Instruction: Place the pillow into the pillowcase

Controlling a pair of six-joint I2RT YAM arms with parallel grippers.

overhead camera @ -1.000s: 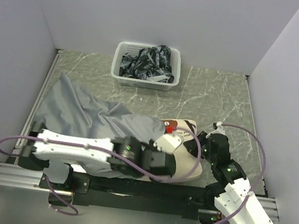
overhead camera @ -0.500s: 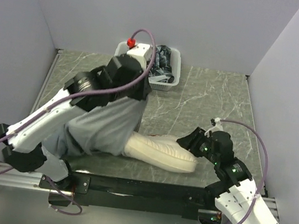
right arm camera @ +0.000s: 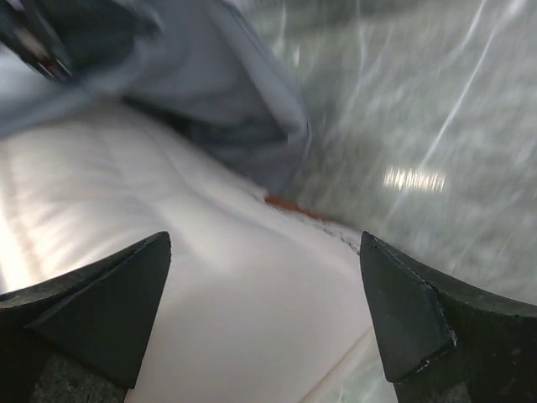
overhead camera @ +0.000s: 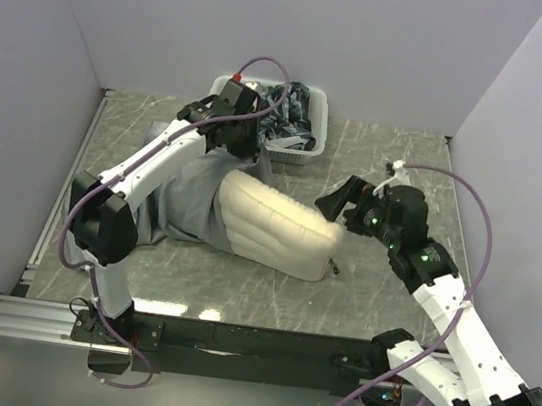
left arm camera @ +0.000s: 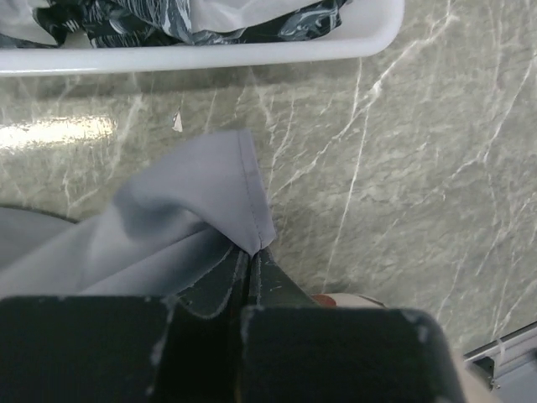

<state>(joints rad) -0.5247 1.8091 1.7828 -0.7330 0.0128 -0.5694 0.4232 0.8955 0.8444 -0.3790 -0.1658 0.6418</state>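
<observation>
Worktop: we see a green-grey, stone-patterned sheet with pale veins and a few glare spots.
Walls: plain pale panels close off the left, far and right sides.
Rail: a dark metal beam runs along the near edge and carries both arm bases.
Basket: white and slotted, it sits at the far edge left of the middle, with dark patterned cloth heaped in it.
Pillow: cream, with stitched ribs, it lies near the middle of the worktop. Its left end is tucked under grey fabric and its right end points toward the right edge.
Pillowcase: grey and wrinkled, it is bunched on the left half and drawn up toward the far edge.
Left end effector: pinched tight on a hemmed corner of the pillowcase, just on the near side of the basket.
Right end effector: its jaws are spread wide and hold nothing. It hangs at the pillow's right end, and we cannot tell whether it touches the pillow.
Done so far: we judge that only the pillow's left end is inside the mouth.
Left to do: most of the pillow lies outside. We judge it needs pushing further in while the hem is held, and then the fabric must be drawn over the right end.
</observation>
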